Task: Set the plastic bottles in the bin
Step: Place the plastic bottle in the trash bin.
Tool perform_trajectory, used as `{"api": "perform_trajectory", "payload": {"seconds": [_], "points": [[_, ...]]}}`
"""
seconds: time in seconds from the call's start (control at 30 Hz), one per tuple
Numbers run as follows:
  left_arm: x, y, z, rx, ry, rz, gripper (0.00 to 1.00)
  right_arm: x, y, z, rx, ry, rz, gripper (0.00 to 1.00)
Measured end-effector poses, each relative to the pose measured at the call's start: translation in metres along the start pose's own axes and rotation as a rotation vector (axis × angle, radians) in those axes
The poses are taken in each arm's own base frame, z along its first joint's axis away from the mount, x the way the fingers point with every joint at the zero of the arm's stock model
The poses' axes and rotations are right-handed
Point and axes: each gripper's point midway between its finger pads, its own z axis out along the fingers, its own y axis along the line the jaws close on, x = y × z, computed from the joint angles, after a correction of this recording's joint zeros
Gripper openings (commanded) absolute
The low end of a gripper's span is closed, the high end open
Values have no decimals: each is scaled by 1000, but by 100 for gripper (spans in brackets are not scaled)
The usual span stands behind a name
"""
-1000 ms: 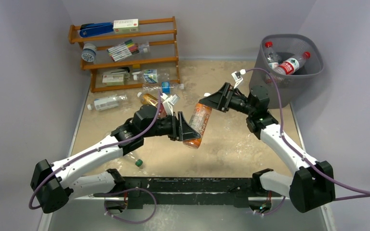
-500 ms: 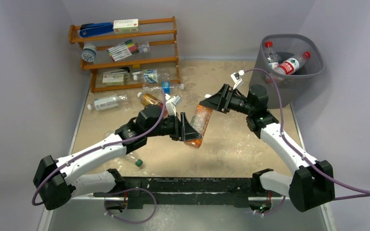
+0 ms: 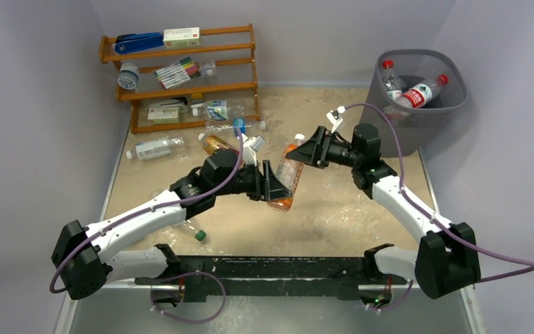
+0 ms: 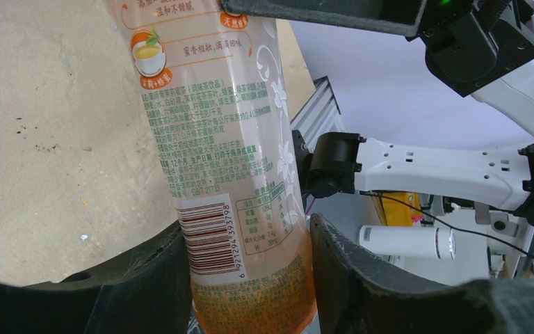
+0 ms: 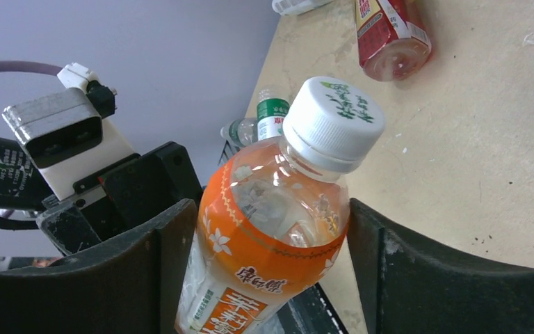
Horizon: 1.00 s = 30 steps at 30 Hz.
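An orange-labelled plastic bottle [image 3: 286,182] with a white cap hangs tilted in the air over the middle of the table. My left gripper [image 3: 276,189] is shut on its lower end [image 4: 222,139]. My right gripper [image 3: 299,154] is open, and its fingers straddle the bottle's orange shoulder [image 5: 278,209] just under the cap, very close on both sides. The grey mesh bin [image 3: 421,53] stands at the back right with two red-capped bottles [image 3: 417,94] inside. Several more bottles [image 3: 154,147] lie on the table in front of the rack.
A brown wooden shelf rack [image 3: 181,69] with a blue stapler, markers and boxes stands at the back left. A green-capped bottle lies near the left arm. A red-labelled bottle [image 5: 393,35] lies on the table beyond the held one.
My right gripper has moved slightly down at the upper end of the bottle. My left gripper has shifted slightly forward with the bottle in it.
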Motion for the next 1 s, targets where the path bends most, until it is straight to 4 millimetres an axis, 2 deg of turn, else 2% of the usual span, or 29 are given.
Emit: {"api": "perform_trajectory", "payload": {"seconds": [0.07, 0.1, 0.4, 0.57, 1.0], "points": [[1, 3, 2, -10, 3, -1, 52, 1, 0, 1, -5, 5, 2, 59], [1, 4, 2, -13, 3, -1, 52, 1, -1, 1, -7, 7, 0, 57], [1, 11, 3, -40, 0, 11, 74, 1, -2, 2, -19, 7, -12, 56], [-2, 18, 1, -88, -13, 35, 78, 1, -3, 2, -13, 4, -12, 55], [-7, 27, -21, -189, -44, 76, 79, -3, -9, 4, 19, -25, -10, 52]]}}
